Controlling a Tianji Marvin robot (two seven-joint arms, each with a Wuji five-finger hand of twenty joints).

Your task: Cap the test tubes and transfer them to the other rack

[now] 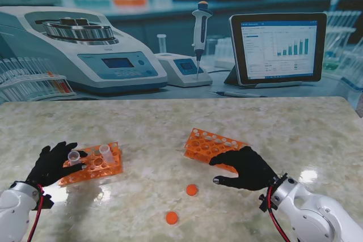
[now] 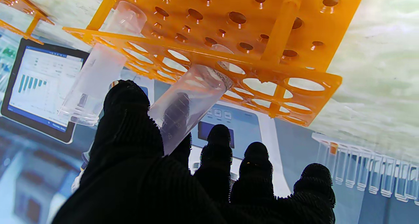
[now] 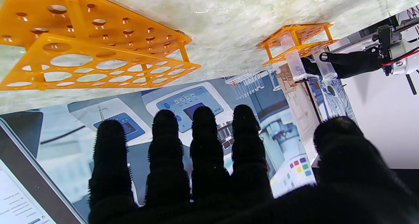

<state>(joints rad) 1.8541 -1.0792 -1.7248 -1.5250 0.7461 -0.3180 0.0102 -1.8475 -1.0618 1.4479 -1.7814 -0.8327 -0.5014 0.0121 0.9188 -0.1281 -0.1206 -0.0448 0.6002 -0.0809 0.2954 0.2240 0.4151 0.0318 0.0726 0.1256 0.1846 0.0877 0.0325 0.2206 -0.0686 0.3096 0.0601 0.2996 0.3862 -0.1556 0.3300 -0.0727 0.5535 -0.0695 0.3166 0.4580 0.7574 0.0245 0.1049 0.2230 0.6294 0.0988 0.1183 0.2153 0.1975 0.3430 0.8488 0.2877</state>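
Observation:
Two uncapped clear test tubes stand in the orange rack [image 1: 93,165] on my left. My left hand [image 1: 51,164] is at that rack's left end, thumb and forefinger open around the nearer tube [image 1: 74,157], which sits in its hole. The wrist view shows this tube [image 2: 193,96] between thumb and a finger behind it, with the other tube [image 2: 98,70] beside it. The second tube [image 1: 105,152] stands free. Two orange caps [image 1: 191,190] [image 1: 171,217] lie on the table between the hands. My right hand [image 1: 247,168] is open, fingers spread, at the near edge of the other orange rack [image 1: 212,144], which holds no tubes.
A marble table top [image 1: 181,123] ends at a printed lab backdrop with a centrifuge [image 1: 85,49], a pipette [image 1: 200,32] and a tablet [image 1: 278,49]. In the right wrist view the tubeless rack [image 3: 114,21] is close, the left rack [image 3: 294,30] and left hand [image 3: 347,62] farther off.

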